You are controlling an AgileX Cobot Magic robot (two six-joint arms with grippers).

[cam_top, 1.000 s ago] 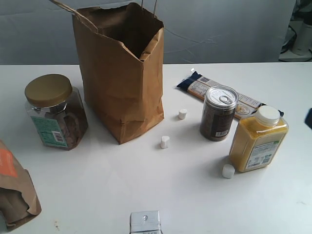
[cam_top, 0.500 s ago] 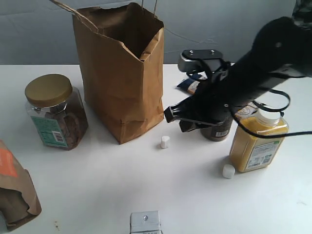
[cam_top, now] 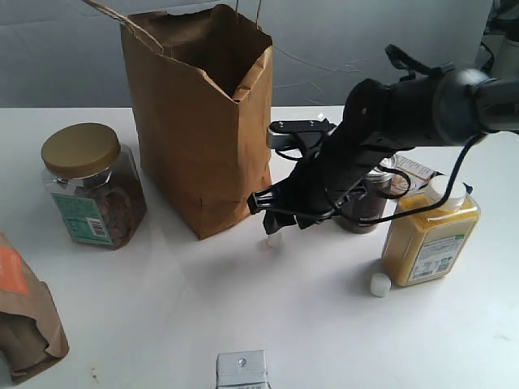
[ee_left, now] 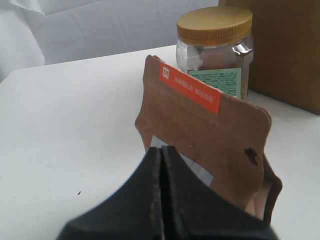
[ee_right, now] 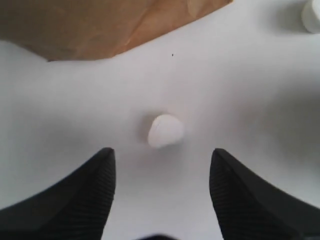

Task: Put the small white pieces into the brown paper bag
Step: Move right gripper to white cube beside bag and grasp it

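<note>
The tall brown paper bag (cam_top: 195,121) stands open at the back, and its base edge shows in the right wrist view (ee_right: 100,25). My right gripper (cam_top: 272,217) hangs open just above one small white piece (cam_top: 270,240) in front of the bag. That piece (ee_right: 165,131) lies just ahead of the open gripper (ee_right: 161,152), not touching either fingertip. A second white piece (cam_top: 379,284) lies by the yellow bottle. Another one (ee_right: 311,15) shows at the edge of the right wrist view. My left gripper (ee_left: 161,149) is shut and empty.
A jar with a gold lid (cam_top: 89,186) stands left of the bag. A dark can (cam_top: 365,207), a yellow bottle (cam_top: 430,235) and a flat snack packet (cam_top: 418,168) sit on the right. A small brown bag with an orange label (ee_left: 210,135) lies right before the left gripper.
My right arm has swept in from the right, moved leftward and lowered over the white piece in front of the bag. It now hides the piece by the can.
</note>
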